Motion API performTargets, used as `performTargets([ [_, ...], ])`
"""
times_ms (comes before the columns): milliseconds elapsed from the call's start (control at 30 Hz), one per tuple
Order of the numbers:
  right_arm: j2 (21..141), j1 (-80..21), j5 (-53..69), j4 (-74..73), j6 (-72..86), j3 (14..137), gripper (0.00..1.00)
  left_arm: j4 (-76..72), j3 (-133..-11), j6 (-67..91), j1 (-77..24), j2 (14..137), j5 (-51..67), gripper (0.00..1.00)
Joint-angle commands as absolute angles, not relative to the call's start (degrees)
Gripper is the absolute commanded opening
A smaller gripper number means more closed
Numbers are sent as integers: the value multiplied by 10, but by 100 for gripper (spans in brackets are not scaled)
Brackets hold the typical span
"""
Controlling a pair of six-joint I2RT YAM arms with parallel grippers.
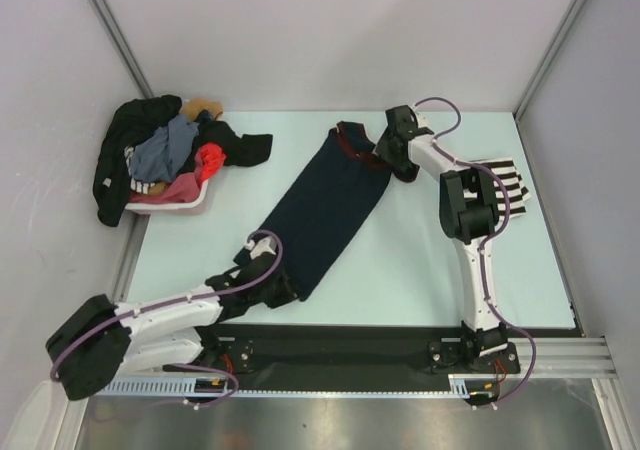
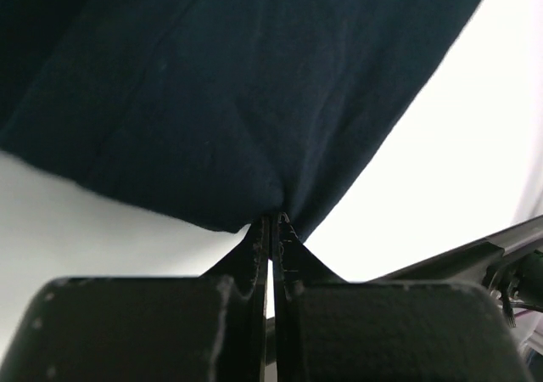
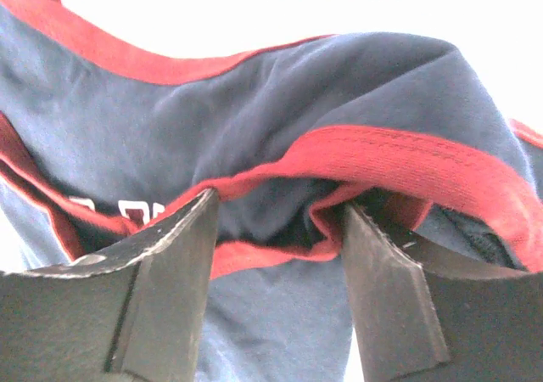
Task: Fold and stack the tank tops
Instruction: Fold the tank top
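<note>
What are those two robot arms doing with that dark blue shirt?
It's a folding job. The left gripper is pinched shut on the bottom edge of the navy jersey, which lies in a long strip across the table. The right gripper sits at its red-trimmed shoulder end, jaws apart around the cloth. The striped tank top lies at the right.

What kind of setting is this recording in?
Probably a lab test cell, not a home: bare panel walls in metal framing, left arm and right arm bolted along the table edge, a basket of clothes.
</note>
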State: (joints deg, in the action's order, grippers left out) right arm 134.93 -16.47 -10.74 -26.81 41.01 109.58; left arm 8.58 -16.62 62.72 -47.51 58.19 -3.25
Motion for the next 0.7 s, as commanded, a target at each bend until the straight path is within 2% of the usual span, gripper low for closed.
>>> performTargets([
  [0,1403,-149,-62,-270,372,1142,63,50,-184,690,-535,647,-56,0],
  [267,1466,-126,-29,-283,351,1267,73,3,-248,758,-654,751,-105,0],
  [367,1491,-118,-12,-284,345,1303,89,10,-289,773,-693,781,-121,0],
  [400,1500,-117,-9,-284,343,1323,99,8,-299,775,-701,791,-122,0],
  [567,1506,-113,56,-221,337,1331,100,2,-294,800,-734,802,-118,0],
  [667,1511,-106,133,-160,359,1325,90,3,-292,804,-741,809,-115,0],
])
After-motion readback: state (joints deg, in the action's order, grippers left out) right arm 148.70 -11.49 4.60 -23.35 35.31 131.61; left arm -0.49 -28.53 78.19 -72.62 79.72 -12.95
